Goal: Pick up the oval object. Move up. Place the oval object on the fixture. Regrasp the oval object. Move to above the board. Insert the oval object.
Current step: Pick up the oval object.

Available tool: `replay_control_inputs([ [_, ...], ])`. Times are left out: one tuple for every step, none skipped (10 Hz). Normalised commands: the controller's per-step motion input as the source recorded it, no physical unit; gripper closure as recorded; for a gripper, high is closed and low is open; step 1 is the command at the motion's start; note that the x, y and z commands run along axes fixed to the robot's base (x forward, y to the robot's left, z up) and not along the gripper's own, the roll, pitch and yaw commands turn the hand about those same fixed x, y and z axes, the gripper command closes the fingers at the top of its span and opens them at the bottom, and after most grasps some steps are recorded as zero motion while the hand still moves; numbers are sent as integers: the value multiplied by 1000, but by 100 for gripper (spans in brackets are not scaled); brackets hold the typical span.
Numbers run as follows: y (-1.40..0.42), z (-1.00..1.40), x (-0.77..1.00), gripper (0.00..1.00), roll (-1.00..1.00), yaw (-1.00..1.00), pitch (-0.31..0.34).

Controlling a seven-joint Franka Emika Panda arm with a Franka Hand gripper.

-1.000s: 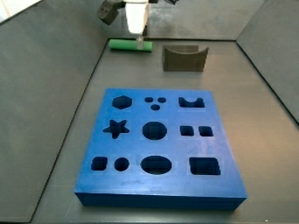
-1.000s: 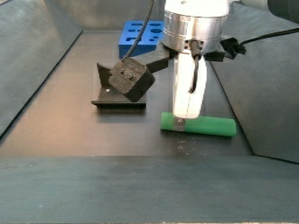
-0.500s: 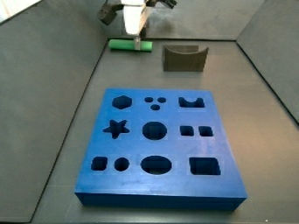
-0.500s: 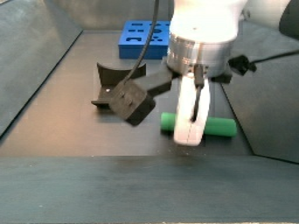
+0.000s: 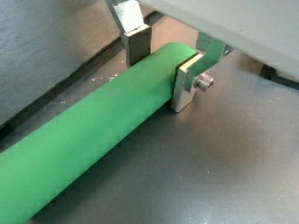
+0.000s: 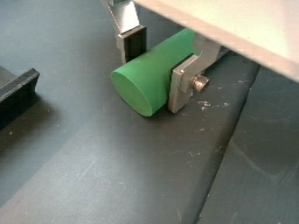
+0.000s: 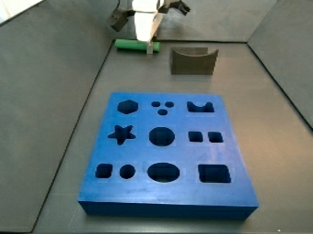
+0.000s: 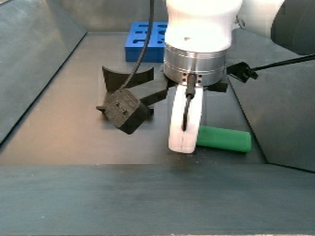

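Hand straddling the smooth bright green oval rod on the dark worktop.

In both wrist views the hand (image 5: 162, 54) (image 6: 160, 63) has its silver fingers pinching the green rod (image 5: 100, 144) (image 6: 152, 77), lying beside the dark notched fixture block (image 7: 192, 60), beyond the blue board (image 7: 167, 151).

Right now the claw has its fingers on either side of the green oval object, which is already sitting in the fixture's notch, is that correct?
Not quite. The claw does straddle the oval object, but the peg lies on the dark floor, not in the notch. A side view shows the fixture standing apart and empty, with the peg beside it.
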Motion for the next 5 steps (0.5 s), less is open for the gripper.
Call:
replay_control_inputs([
  [140, -14, -31, 100, 90, -34, 0],
  [0, 0, 0, 100, 0, 0, 0],
  [0, 0, 0, 100, 0, 0, 0],
  [0, 0, 0, 100, 0, 0, 0],
  [0, 0, 0, 100, 0, 0, 0],
])
